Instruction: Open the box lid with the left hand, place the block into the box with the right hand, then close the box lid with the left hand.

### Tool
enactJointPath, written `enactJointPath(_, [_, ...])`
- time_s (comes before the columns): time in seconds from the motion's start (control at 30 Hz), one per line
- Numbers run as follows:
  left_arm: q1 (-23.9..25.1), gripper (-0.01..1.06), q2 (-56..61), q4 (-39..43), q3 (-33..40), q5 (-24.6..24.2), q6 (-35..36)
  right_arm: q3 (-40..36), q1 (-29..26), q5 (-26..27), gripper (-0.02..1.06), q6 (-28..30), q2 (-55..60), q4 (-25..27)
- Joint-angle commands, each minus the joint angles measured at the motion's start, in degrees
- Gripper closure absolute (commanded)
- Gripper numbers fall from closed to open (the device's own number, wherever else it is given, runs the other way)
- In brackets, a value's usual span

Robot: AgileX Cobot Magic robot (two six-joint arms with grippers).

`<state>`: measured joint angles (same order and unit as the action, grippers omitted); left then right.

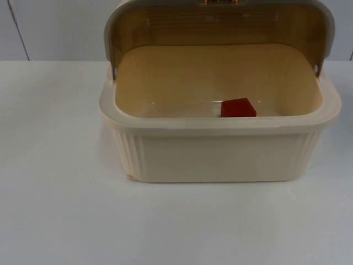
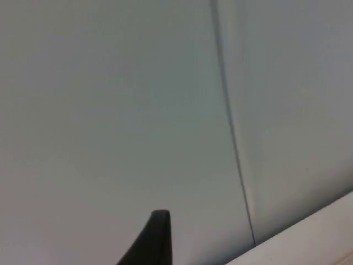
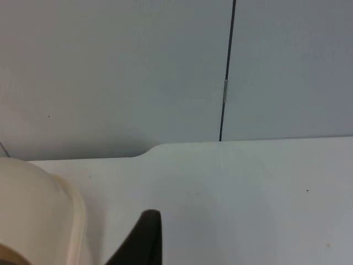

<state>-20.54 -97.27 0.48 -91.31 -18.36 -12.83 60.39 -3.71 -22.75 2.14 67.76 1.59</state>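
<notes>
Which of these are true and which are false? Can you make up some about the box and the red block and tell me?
1. The lid of the box is standing open. True.
2. The red block is lying on the table in front of the box. False: it sits inside the box, close to the front wall.
3. The box is cream-coloured with ribbed corners. True.
4. The box stands on a green cloth. False: it stands on the bare white table.
5. The right gripper is pinching the block. False: its fingertip hangs over the table beside the box, away from the block.
</notes>
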Motion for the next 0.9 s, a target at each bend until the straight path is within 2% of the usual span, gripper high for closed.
enactJointPath(0.0, [-3.05,0.02,-2.36,1.66,-2.06,-0.16,-8.4,-0.06,0.22,0.14,0.0,-0.19,-0.04,-0.37])
enactJointPath(0.03, [-3.05,0.02,-2.36,1.66,-2.06,-0.16,-8.4,-0.06,0.22,0.14,0.0,-0.19,-0.04,-0.37])
enactJointPath(0.23, [-10.37,0.05,-3.67,14.21,-2.18,-0.96,-31.78,-0.06,0.22,0.14,0.0,-0.19,-0.04,-0.37])
enactJointPath(0.27, [-10.37,0.05,-3.67,14.21,-2.18,-0.96,-31.78,-0.06,0.22,0.14,0.0,-0.19,-0.04,-0.37])
enactJointPath(0.33, [-12.32,0.15,-4.2,15.43,-2.18,-0.96,-34.68,-0.06,0.22,0.14,0.0,-0.19,-0.04,-0.37])
enactJointPath(0.4, [-13.11,0.37,-4.85,15.73,-2.18,-0.74,-34.8,-0.06,0.22,0.14,0.0,-0.19,-0.04,-0.37])
enactJointPath(0.43, [-13.11,0.37,-4.85,15.73,-2.18,-0.74,-34.8,-0.06,0.22,0.14,0.0,-0.19,-0.04,-0.37])
enactJointPath(0.6, [-13.45,0.97,-5.49,15.34,-2.18,-0.17,-34.25,-0.06,0.22,0.14,0.0,-0.19,-0.04,-0.37])
enactJointPath(0.63, [-13.45,0.97,-5.49,15.34,-2.18,-0.17,-34.25,-0.06,0.22,0.14,0.0,-0.19,-0.04,-0.37])
enactJointPath(0.67, [-13.35,1.05,-5.49,15.44,-2.18,-0.17,-33.61,-0.06,0.22,0.14,0.0,-0.19,-0.04,-0.37])
enactJointPath(0.8, [-13.35,1.05,-5.49,15.05,-2.18,-0.17,-31.18,-0.06,0.22,0.14,0.0,-0.19,-0.04,-0.37])
enactJointPath(0.87, [-13.35,1.05,-5.49,12.14,-2.18,0.78,-29.94,-0.06,0.22,0.14,0.0,-0.19,-0.04,-0.37])
